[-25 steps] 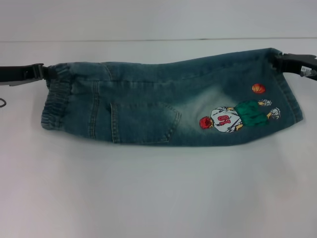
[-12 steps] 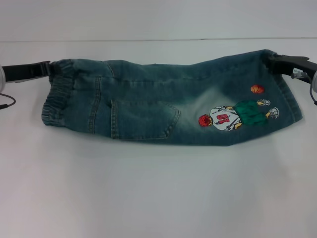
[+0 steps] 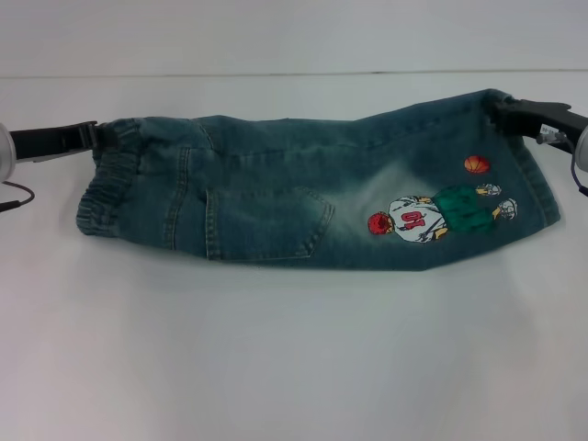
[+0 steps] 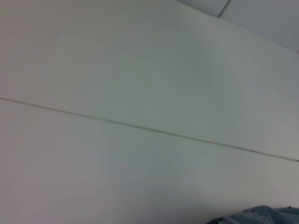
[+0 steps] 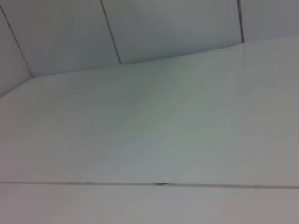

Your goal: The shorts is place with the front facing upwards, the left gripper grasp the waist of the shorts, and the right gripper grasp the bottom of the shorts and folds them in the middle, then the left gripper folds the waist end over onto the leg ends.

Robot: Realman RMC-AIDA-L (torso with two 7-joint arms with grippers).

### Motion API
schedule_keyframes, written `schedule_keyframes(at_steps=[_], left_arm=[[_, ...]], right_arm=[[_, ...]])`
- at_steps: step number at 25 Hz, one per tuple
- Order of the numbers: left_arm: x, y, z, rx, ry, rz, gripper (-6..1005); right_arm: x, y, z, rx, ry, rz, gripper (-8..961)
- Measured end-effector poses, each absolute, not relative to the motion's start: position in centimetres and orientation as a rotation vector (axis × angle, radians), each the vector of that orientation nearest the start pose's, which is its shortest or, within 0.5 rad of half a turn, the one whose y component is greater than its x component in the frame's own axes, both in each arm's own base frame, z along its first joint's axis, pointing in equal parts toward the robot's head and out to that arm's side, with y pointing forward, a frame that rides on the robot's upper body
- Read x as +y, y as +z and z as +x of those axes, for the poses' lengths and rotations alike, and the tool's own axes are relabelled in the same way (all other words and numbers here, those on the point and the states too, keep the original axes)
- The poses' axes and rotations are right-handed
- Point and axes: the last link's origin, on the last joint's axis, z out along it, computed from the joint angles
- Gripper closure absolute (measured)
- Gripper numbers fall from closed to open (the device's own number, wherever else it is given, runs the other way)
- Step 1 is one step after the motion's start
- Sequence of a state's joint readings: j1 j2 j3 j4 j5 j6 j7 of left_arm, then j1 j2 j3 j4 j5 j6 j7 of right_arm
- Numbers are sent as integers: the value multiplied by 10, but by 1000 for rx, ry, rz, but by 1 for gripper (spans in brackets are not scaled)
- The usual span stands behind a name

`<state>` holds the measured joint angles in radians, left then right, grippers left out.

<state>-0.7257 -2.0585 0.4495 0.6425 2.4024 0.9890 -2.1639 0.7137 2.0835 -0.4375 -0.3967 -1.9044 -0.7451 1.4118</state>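
The blue-green denim shorts [image 3: 276, 197] lie folded lengthwise across the white table [image 3: 294, 349], with the pocket and basketball-player patch [image 3: 432, 213] facing up. The ruffled waist [image 3: 108, 184] points to the left and the leg ends [image 3: 537, 175] to the right. My left gripper [image 3: 99, 136] reaches in from the left edge and is shut on the waist's far corner. At the far right, my right gripper [image 3: 501, 108] is shut on the far corner of the bottom of the shorts. The left wrist view catches only a sliver of denim [image 4: 261, 215].
A seam line [image 3: 294, 74] crosses the table behind the shorts. The right wrist view holds only the white table surface [image 5: 149, 140] and a tiled wall [image 5: 163, 28]. A thin black cable [image 3: 14, 197] hangs by the left arm.
The left gripper has shifted a little right and down with the waist corner. The right gripper has edged left. Both silver wrists have come into view at the frame edges.
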Motion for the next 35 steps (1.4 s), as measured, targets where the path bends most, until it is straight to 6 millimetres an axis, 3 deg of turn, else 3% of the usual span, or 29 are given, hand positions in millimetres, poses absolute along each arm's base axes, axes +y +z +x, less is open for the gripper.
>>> schedule_keyframes(at_steps=[5,10,13,18,24,30,35], left_arm=[[421,42,-300,-1446,-449,-1960,923],[420,47,-301,-1447,-442,-1971,746],[418,50,-304,-1447,-440,-1965,651],[410,65,-308,-1442,-472,-1961,500],[398,79,-311,-1517,-442,-2007,233],[385,92,-298,-1555,-305,-2167,108],[382,95,-301,-1521,-147,-2201,109]], right_arm=[[426,6,306,1039,547,-1921,898],[425,5,306,1048,558,-1921,846],[425,5,306,1050,561,-1920,620],[423,7,309,1063,571,-1905,370],[415,21,306,1111,738,-1909,246],[407,43,285,1096,852,-2119,119],[395,51,267,1051,799,-2383,25]])
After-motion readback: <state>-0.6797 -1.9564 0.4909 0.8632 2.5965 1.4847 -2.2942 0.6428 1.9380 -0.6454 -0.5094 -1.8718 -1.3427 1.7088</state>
